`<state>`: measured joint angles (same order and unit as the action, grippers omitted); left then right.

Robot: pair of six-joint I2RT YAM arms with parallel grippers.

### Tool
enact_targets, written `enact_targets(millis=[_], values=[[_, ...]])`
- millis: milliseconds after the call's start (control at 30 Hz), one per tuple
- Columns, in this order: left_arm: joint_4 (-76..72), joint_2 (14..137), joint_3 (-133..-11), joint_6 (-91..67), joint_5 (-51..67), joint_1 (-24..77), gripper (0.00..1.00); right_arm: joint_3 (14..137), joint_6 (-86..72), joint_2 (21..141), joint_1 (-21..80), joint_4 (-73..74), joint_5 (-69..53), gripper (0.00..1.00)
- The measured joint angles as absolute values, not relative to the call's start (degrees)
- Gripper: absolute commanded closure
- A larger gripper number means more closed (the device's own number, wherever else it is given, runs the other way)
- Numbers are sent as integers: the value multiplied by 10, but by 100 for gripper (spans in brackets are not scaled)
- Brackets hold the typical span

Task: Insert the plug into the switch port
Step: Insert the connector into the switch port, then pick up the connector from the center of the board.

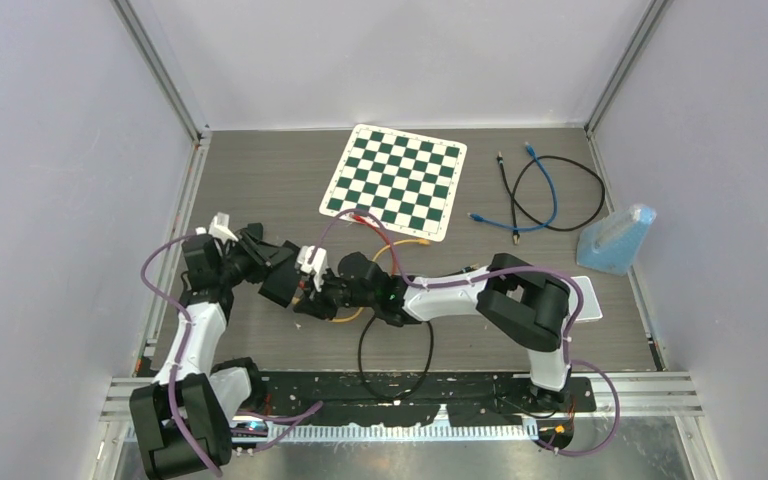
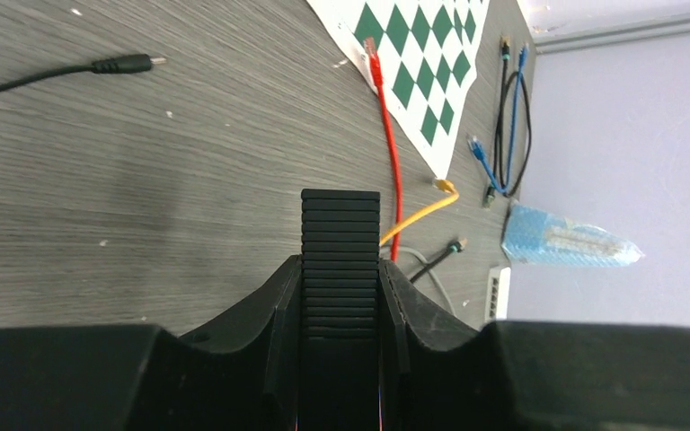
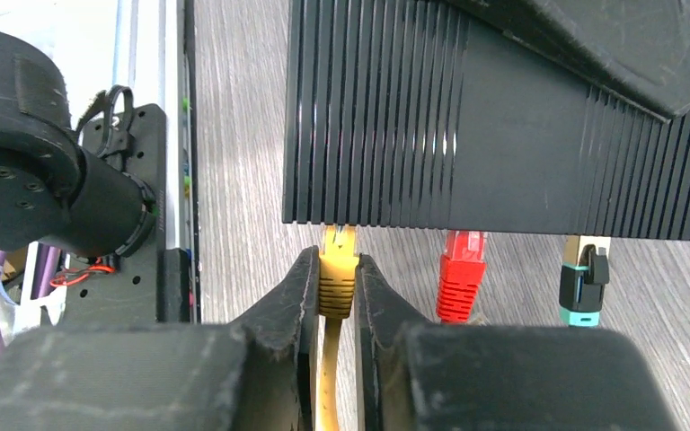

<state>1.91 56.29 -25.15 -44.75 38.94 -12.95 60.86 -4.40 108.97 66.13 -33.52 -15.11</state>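
At lower centre of the right wrist view, our right jaws clench the yellow plug (image 3: 338, 278), its nose at the left port of the switch (image 3: 467, 135), which our left jaws grasp. We should push straight and square.

Left pincer (image 2: 341, 269) clamped tight; right pincer (image 3: 337, 283) pinched closed.
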Motion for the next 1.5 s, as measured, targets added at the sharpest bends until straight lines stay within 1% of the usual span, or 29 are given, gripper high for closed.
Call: enact_targets(millis=[133, 267, 333, 367, 433, 467, 500, 533, 567, 633, 700, 900, 967, 1067, 1300, 1400, 1500], values=[[-19, 550, -217, -444, 358, -130, 100, 636, -47, 1114, 654, -297, -153, 95], [-62, 497, -166, -461, 315, -123, 100, 649, -53, 1126, 650, -270, -168, 95], [-70, 487, -159, -465, 305, -120, 100, 654, -53, 1129, 647, -262, -175, 95], [-72, 483, -158, -468, 300, -119, 100, 655, -53, 1129, 645, -261, -177, 94], [-74, 481, -158, -471, 293, -116, 100, 655, -53, 1129, 641, -262, -183, 89], [-70, 480, -161, -471, 289, -116, 100, 655, -54, 1129, 640, -264, -186, 81], [-62, 480, -165, -471, 286, -116, 100, 651, -54, 1129, 640, -273, -188, 76], [-53, 481, -170, -469, 283, -115, 100, 648, -54, 1129, 640, -278, -189, 65], [-43, 481, -176, -467, 281, -115, 100, 641, -55, 1128, 639, -293, -188, 60], [-21, 481, -185, -464, 282, -115, 100, 620, -62, 1122, 639, -327, -183, 42], [1, 481, -186, -461, 284, -118, 100, 589, -65, 1103, 636, -357, -176, 34], [87, 483, -198, -434, 281, -139, 100, 454, -74, 978, 606, -412, -164, 28], [135, 493, -225, -407, 275, -141, 98, 424, -75, 934, 597, -416, -155, 27], [178, 508, -261, -368, 265, -143, 95, 396, -74, 871, 589, -413, -140, 27], [189, 540, -261, -342, 254, -150, 92, 364, -71, 766, 591, -378, -85, 26], [193, 569, -261, -333, 252, -156, 87, 349, -62, 726, 591, -344, -46, 25], [193, 585, -261, -328, 251, -164, 77, 334, -52, 691, 591, -311, -5, 24]])
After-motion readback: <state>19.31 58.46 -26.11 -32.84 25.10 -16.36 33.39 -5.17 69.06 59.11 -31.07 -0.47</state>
